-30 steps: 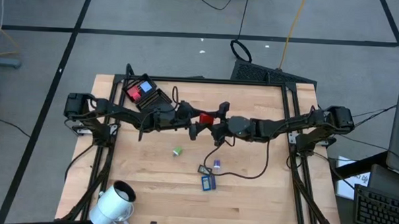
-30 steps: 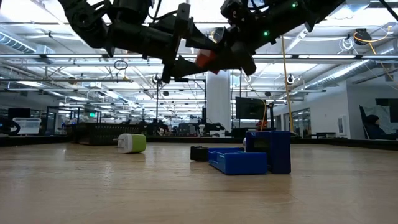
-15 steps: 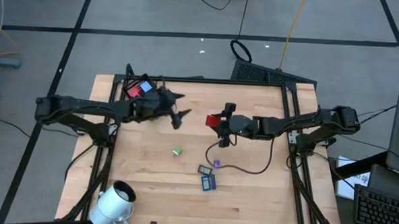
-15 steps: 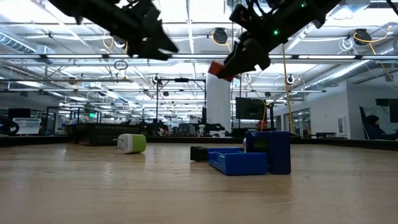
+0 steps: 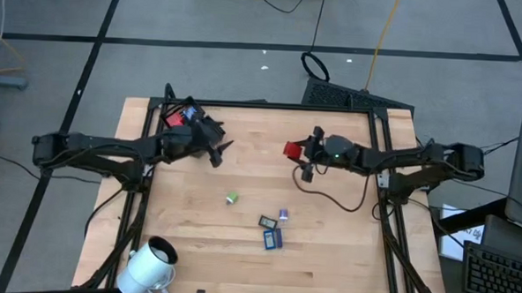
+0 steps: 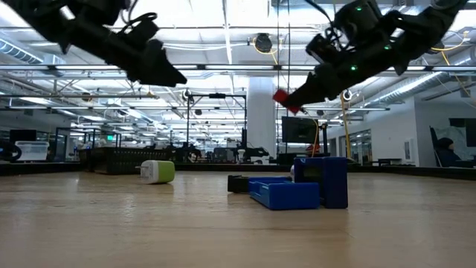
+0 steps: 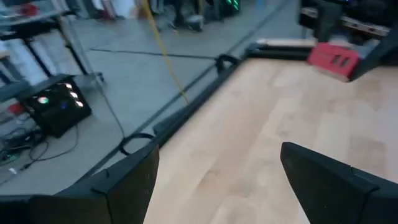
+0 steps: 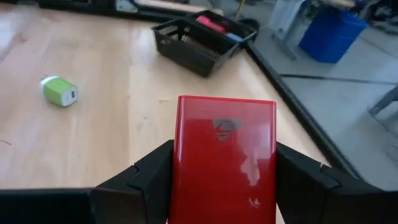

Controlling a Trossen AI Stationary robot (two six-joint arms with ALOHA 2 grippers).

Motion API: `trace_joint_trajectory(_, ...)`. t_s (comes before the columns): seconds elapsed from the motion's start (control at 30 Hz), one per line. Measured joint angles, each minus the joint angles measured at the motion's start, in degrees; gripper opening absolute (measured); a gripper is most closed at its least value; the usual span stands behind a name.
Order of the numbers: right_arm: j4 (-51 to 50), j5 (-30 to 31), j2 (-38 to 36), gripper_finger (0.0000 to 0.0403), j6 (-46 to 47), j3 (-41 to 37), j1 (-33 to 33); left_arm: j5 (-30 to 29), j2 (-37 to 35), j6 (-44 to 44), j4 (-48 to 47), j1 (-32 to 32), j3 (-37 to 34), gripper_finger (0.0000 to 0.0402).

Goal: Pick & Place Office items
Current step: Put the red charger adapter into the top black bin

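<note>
Two arms: the left gripper (image 5: 218, 151) empty, the right gripper (image 5: 298, 153) with one red block (image 5: 292, 150) between its fingers. One black tray (image 5: 176, 113) at the far left corner, with one red piece (image 5: 173, 120) and one blue piece (image 5: 190, 114) showing in it. One green-and-white bit (image 5: 231, 198). Three small blue or dark items (image 5: 273, 238) clustered on the wood. One white cylinder (image 5: 151, 264).

The left gripper (image 5: 218, 150) now stands empty, well apart from the right gripper (image 5: 301, 159) holding the red item (image 5: 291, 150)
</note>
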Motion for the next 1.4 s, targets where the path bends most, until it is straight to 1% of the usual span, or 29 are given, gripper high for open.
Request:
trace_joint_trajectory(0.07,1.0,0.0,-2.2,0.0212,0.0,-1.8,-0.5,1.8,-2.2,-0.4,3.2,1.8,-3.1,0.0335)
trace_joint_trajectory(0.2,1.3,0.0,-6.1,0.0212,1.0,-4.7,-1.9,9.0,-7.2,-2.6,9.8,5.6,-8.3,0.0335)
trace_joint_trajectory(0.27,1.3,-0.2,-7.5,0.0212,1.6,-6.1,-2.9,12.1,-9.8,-2.6,10.0,7.1,-10.3,0.0335)
trace_joint_trajectory(0.37,2.1,-0.3,-8.9,0.0212,2.8,-8.8,-4.9,15.3,-12.9,-3.2,9.9,8.8,-12.0,0.0335)
trace_joint_trajectory(0.57,6.7,-5.0,-9.8,0.0212,6.4,-13.4,-10.4,19.8,-17.3,-2.5,10.0,11.1,-14.4,0.0335)
trace_joint_trajectory(0.77,11.8,-10.2,-9.7,0.0212,9.0,-15.7,-13.0,22.6,-18.6,-2.6,10.9,14.0,-16.1,0.0335)
trace_joint_trajectory(0.97,15.1,-10.0,-9.7,0.0212,9.9,-16.6,-13.0,23.0,-18.5,-4.6,10.6,16.0,-16.1,0.0335)
trace_joint_trajectory(1.4,16.3,-9.8,-8.7,0.0212,10.8,-16.6,-13.0,22.9,-18.5,-12.1,15.2,16.2,-16.1,0.0335)
